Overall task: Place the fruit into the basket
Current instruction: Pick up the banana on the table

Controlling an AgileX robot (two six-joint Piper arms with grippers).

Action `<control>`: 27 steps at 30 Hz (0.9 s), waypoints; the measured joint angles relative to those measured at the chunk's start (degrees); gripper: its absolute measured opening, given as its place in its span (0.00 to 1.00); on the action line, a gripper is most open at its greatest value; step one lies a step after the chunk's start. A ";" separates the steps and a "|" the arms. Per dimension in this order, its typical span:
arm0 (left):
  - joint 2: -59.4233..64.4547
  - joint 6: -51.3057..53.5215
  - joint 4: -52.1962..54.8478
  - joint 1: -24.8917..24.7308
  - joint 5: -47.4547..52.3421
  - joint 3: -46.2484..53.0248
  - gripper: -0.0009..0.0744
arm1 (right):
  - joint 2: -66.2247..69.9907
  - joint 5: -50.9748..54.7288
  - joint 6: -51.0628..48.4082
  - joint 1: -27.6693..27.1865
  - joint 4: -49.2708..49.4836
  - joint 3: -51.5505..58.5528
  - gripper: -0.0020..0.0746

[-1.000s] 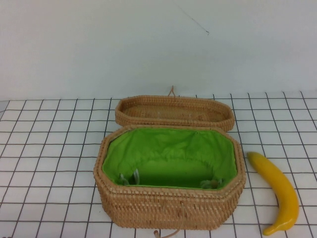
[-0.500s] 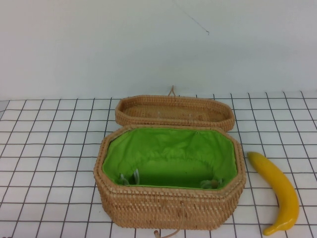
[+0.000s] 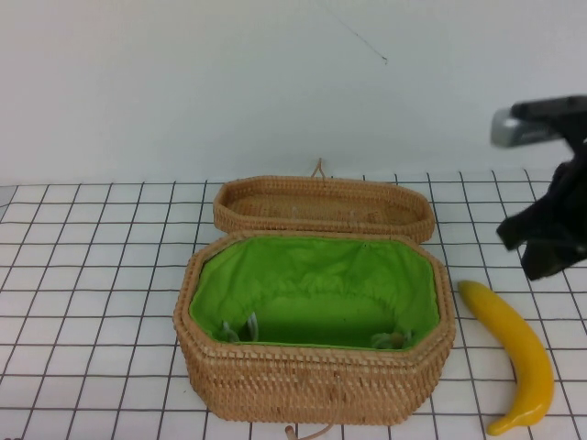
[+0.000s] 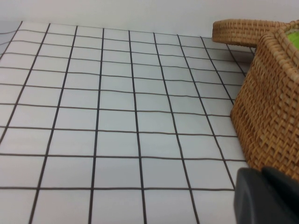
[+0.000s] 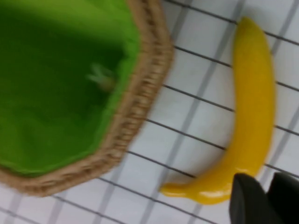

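- Yellow and glossy, the banana (image 3: 515, 353) is seen lying on the gridded table (image 3: 92, 275) at the lower right of the high view, its blunt end pointing up-left and its stem tip toward the bottom edge; it is set just beside the basket's right end, apart from it, and outside it.
- In the right wrist view the banana (image 5: 243, 116) is shown curved along the right side of the frame, with a strip of bare grid between it and the wicker rim.
- Tan wicker with bright green lining is seen at the centre of the high view: the basket (image 3: 312, 380) stands open, with only the lining's folds and small ties visible inside.
- Behind it, toward the upper centre, the shallow unlined lid (image 3: 323, 207) is seen lying upturned, touching or nearly touching the basket's back rim.
- At the right edge of the high view the right gripper (image 3: 550, 247) is held above the table, over the banana's upper end; whether its fingers are parted or closed cannot be told.
- The left gripper (image 4: 266, 196) is seen only as a dark part at the lower right of the left wrist view, low beside the basket's wall (image 4: 271, 102); its state cannot be told.
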 joint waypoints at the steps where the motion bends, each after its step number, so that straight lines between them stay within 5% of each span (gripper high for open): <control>1: 0.00 0.00 0.00 0.00 0.00 0.00 0.01 | 1.08 0.24 1.14 0.50 -2.03 0.00 0.28; 9: 0.00 0.00 0.00 0.00 0.00 0.00 0.01 | 8.22 0.86 1.53 0.77 -3.15 0.00 0.73; 27: 0.00 0.00 0.00 0.00 0.00 0.00 0.01 | 20.26 -8.13 -1.45 0.77 -7.18 0.00 0.74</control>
